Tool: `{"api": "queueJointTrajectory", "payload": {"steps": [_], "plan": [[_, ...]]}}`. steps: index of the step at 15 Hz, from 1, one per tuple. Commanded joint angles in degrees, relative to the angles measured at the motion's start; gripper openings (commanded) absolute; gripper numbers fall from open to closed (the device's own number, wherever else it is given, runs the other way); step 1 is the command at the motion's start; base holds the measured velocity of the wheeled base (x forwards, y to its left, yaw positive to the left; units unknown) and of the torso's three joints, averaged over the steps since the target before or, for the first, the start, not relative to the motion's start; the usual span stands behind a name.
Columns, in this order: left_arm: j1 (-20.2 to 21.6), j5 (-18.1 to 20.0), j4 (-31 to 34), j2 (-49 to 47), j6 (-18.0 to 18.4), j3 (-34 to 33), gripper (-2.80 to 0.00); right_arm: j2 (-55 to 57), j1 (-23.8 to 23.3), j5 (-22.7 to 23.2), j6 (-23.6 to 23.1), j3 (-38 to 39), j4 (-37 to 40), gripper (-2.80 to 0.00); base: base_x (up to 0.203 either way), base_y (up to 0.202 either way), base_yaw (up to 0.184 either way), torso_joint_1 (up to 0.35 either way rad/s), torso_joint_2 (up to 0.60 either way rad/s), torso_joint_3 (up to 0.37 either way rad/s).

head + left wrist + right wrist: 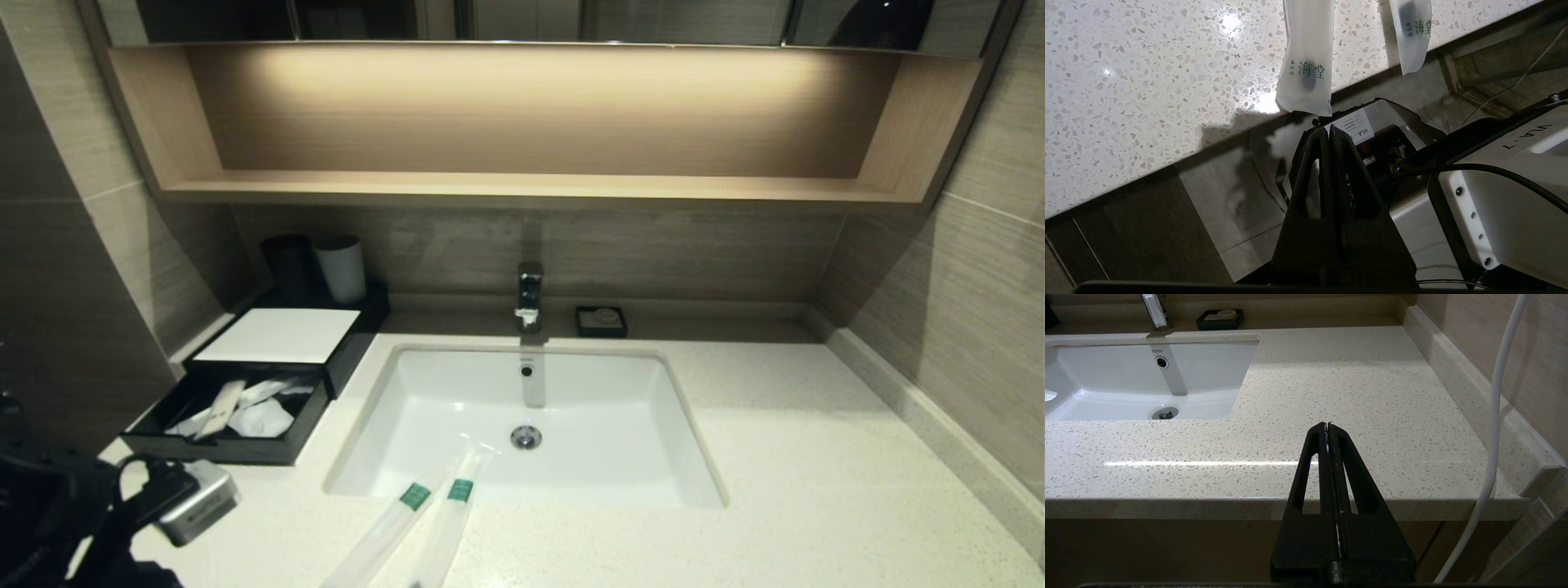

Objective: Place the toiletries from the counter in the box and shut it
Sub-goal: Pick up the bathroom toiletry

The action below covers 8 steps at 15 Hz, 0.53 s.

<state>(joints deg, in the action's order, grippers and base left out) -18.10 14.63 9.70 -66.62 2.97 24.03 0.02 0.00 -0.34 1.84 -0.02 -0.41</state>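
Two sachets lie on the tabletop (pixel 816 490) at its front edge, just before the sink (pixel 637 457). Left sachet (pixel 384 531) and right sachet (pixel 447 523) run with long axes front-to-back, leaning slightly right toward the basin, green bands at the far ends; near ends overhang the front edge. The box (pixel 245 445) sits at the tabletop's left, drawer pulled open toward the front under the white top panel (pixel 282 335); inside, one slim sachet (pixel 222 408) lies diagonally among white packets. Left tool (pixel 1331 128) closed, empty, above tabletop height just off the front edge, near one sachet's end. Right tool (pixel 1327 425) closed, empty, off the front right edge.
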Motion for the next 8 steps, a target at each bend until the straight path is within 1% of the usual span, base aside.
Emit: {"api": "queueJointTrajectory", "payload": {"steps": [1, 8], "plan": [[0.0, 0.1, 0.0, -0.4, 0.1, -0.3, -2.8, 0.1, 0.0, 0.0, 0.0, 0.0, 0.0, -2.8, 0.0, 0.0, 0.0, 0.0, 0.0, 0.0], [-0.1, 0.2, -0.5, -3.9, 0.2, -0.7, -2.8, 0.1, 0.0, 0.0, 0.0, 0.0, 0.0, -2.8, 0.0, 0.0, 0.0, 0.0, 0.0, 0.0]]}}
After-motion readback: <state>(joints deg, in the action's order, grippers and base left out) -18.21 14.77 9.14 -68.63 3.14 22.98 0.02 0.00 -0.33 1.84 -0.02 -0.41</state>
